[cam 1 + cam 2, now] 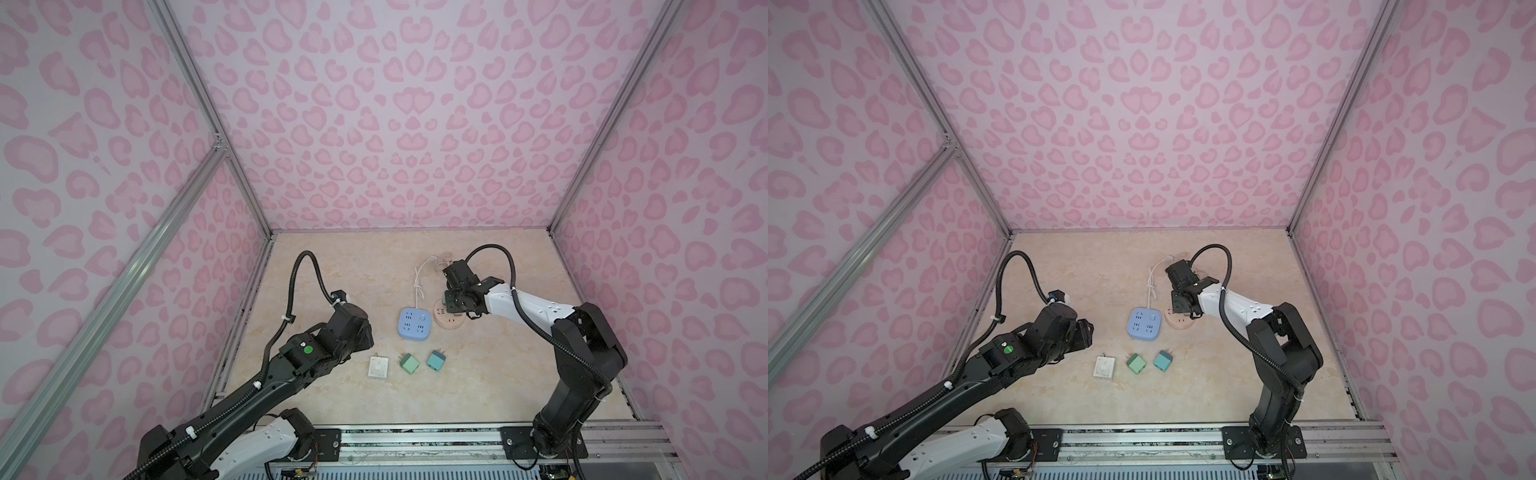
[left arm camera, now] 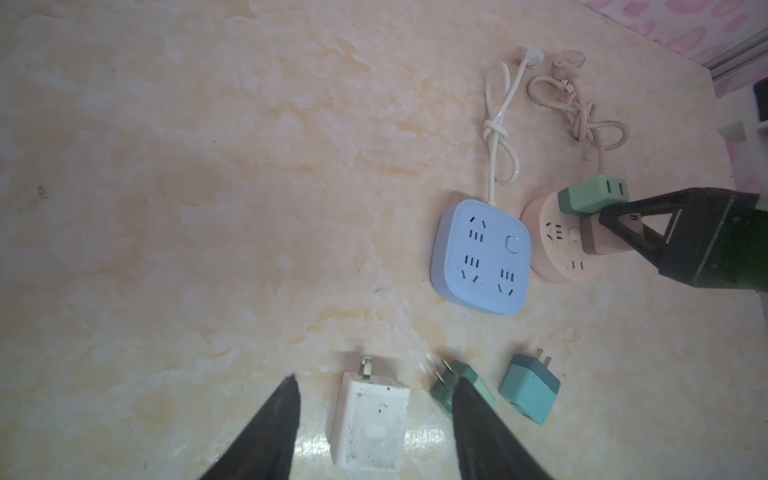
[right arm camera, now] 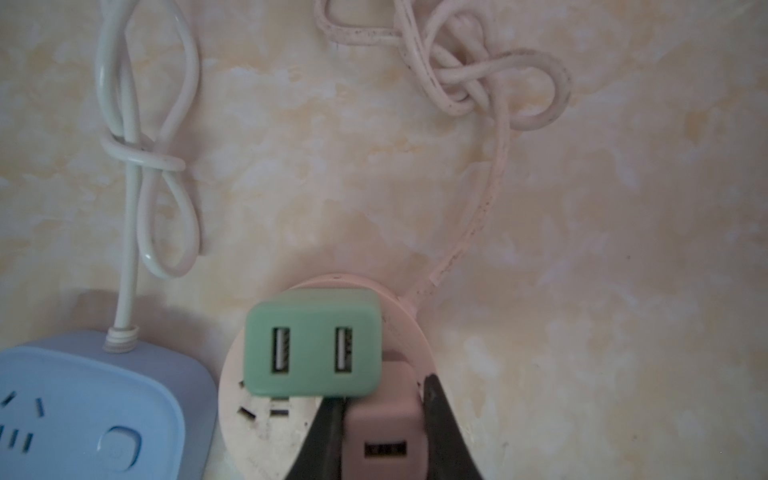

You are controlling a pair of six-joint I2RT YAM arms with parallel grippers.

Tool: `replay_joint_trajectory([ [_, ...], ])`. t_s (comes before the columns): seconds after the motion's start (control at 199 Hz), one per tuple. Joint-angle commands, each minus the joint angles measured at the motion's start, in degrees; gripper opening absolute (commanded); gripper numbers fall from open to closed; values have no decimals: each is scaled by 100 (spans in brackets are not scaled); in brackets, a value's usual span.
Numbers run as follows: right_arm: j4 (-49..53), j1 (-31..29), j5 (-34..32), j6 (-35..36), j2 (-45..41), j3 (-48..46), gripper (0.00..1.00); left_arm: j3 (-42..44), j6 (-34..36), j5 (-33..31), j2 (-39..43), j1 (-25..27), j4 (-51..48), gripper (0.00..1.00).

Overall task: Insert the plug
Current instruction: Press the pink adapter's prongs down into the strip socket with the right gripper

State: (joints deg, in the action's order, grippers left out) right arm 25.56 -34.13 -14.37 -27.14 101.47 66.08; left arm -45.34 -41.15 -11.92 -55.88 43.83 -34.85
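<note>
1. The pink plug stands upright on the round pink socket block, just beside a mint plug that is already seated there. We cannot tell whether its prongs are fully home.
2. The right claw is clamped on the pink plug, one finger on each of two opposite flat sides, with the USB face left free.
3. The left claw hangs partly open above the white plug and grips nothing.
4. We judge the pink plug to be a light, stiff plastic cube with smooth sides, so it may slip under a downward push. A squeeze across the flat sides, low on the body, looks the safest hold.
5. The prongs are probably rigid, so we want a straight push with no tilt.
6. The socket block looks light and lies loose on the surface, so it could slide or rock. The mint plug leaves little room on that side.
7. The blue socket block, a dark green plug and a teal plug lie unused.
</note>
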Motion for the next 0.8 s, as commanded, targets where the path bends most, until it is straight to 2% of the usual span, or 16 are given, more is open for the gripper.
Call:
replay_joint_trajectory([
  [0.0, 1240, 17, 490, 7, 222, -131, 0, -9, -51, 13, -19, -10, 125, 61],
  [0.316, 1651, 64, 275, 118, -241, -78, 0, -36, -69, 41, -39, -13, 128, 61],
  [0.799, 1695, 168, 275, 52, -762, -503, 0, 1, -117, 111, -53, -7, 191, 61],
])
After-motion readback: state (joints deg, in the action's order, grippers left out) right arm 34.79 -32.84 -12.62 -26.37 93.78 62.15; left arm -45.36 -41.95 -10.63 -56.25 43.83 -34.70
